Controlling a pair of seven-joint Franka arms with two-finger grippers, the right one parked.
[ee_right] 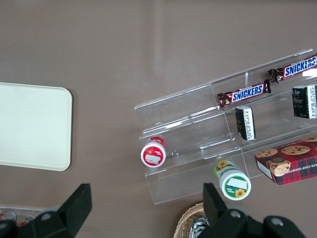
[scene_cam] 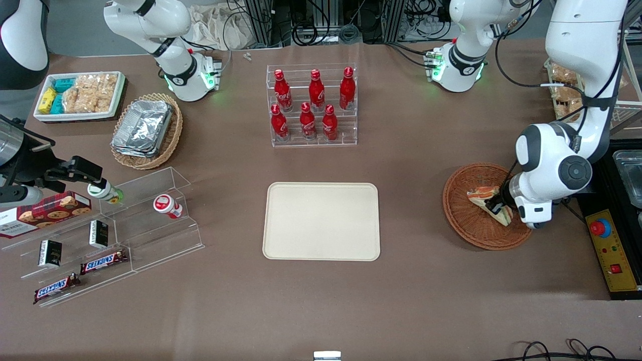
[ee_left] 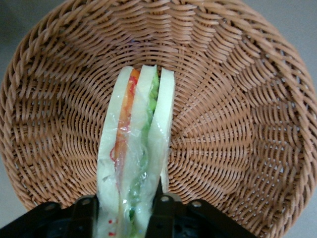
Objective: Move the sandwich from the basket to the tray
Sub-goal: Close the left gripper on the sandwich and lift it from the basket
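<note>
The sandwich (scene_cam: 489, 199) is a wrapped wedge of pale bread with red, orange and green layers. It lies in the round reddish-brown wicker basket (scene_cam: 464, 220) toward the working arm's end of the table. My left gripper (scene_cam: 501, 206) is down in the basket, its black fingers (ee_left: 162, 213) closed on either side of the sandwich (ee_left: 141, 153). The sandwich's tip points out over the basket's weave (ee_left: 237, 124). The cream-beige tray (scene_cam: 321, 220) lies bare in the middle of the table, well apart from the basket.
A clear rack of red bottles (scene_cam: 312, 105) stands farther from the front camera than the tray. A tan oval basket with foil containers (scene_cam: 146, 129), a white bin of snacks (scene_cam: 80, 95) and clear snack shelves (scene_cam: 110, 235) sit toward the parked arm's end. A yellow control box (scene_cam: 612, 250) lies beside the basket.
</note>
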